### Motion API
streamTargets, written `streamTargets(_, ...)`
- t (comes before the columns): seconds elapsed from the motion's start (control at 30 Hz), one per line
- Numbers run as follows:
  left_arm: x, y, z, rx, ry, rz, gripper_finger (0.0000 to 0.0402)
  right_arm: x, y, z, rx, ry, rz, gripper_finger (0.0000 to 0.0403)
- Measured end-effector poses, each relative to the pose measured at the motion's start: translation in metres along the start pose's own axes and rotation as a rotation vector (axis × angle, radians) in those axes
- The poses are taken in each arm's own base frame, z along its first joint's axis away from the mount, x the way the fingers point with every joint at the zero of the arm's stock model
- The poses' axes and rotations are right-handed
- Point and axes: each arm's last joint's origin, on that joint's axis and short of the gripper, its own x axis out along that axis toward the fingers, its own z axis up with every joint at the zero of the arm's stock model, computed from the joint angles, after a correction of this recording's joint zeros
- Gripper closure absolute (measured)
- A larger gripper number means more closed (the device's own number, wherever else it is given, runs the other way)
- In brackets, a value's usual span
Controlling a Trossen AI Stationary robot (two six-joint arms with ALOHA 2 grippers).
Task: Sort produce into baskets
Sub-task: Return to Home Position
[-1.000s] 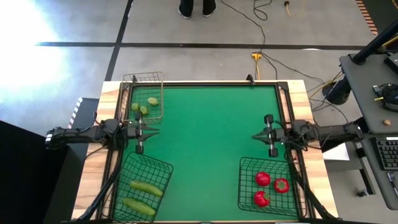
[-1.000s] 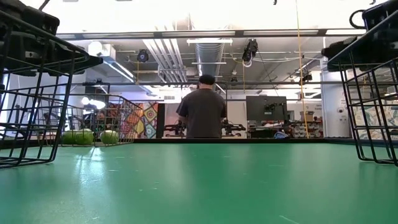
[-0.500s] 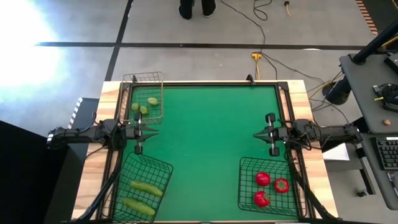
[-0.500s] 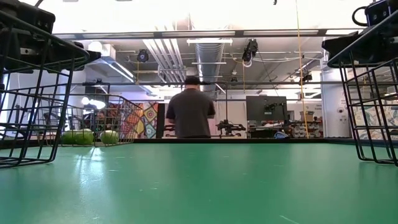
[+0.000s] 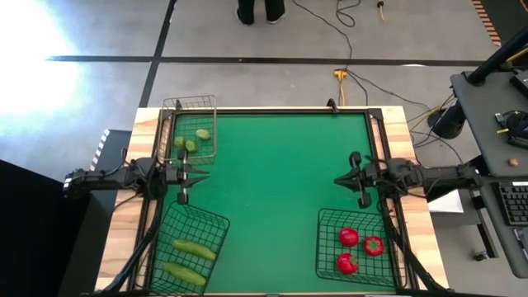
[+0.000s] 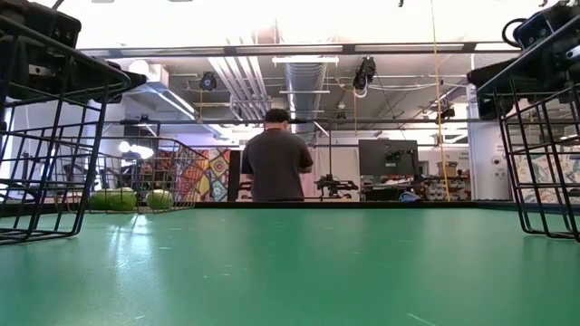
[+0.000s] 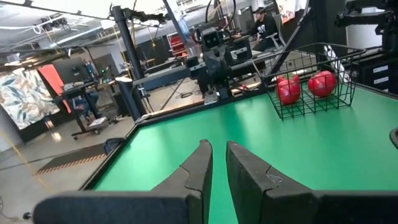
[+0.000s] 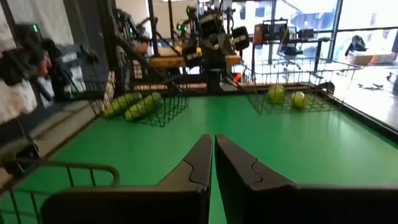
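Observation:
Three dark wire baskets stand on the green mat. The narrow basket [image 5: 190,125] at the far left holds pale green fruits [image 5: 203,134]. The near-left basket [image 5: 191,250] holds two cucumbers [image 5: 194,248]. The near-right basket [image 5: 355,243] holds three red pieces [image 5: 349,238]. My left gripper [image 5: 206,175] hangs level over the mat's left edge, between the two left baskets. Its fingers [image 7: 217,146] are shut with nothing between them. My right gripper [image 5: 337,180] hangs level at the right edge, above the red pieces' basket, also shut [image 8: 212,138] and bare. The grippers point at each other.
The green mat's middle [image 5: 272,181] lies bare between the two grippers. A wooden rim [image 5: 396,124] frames the table. A person [image 6: 276,163] stands beyond the far edge, back turned. A desk with a keyboard [image 5: 513,202] stands to the right.
My right gripper has rolled a little about the line it points along and stays in place, still shut. The person beyond the table has stepped a little to the left in the low view.

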Motion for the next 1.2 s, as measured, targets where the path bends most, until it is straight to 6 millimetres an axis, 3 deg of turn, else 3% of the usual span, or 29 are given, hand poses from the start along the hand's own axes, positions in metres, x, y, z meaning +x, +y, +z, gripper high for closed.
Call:
streamTargets(0.53,0.002,0.0,-0.002,-0.032,0.021,-0.001,0.037,0.009,-0.001,-0.016,0.06,0.183,-0.016,0.039)
streamTargets(0.7,0.002,0.0,-0.002,-0.032,0.021,-0.001,0.037,0.011,-0.002,-0.018,-0.143,0.213,0.004,0.039)
streamTargets(0.83,0.003,-0.001,-0.002,-0.032,0.022,-0.002,0.037,0.011,-0.002,-0.018,-0.187,0.214,0.01,0.039)
streamTargets(1.2,0.003,0.0,-0.002,-0.032,0.019,-0.001,0.037,0.011,-0.001,-0.018,0.097,0.211,-0.018,0.039)
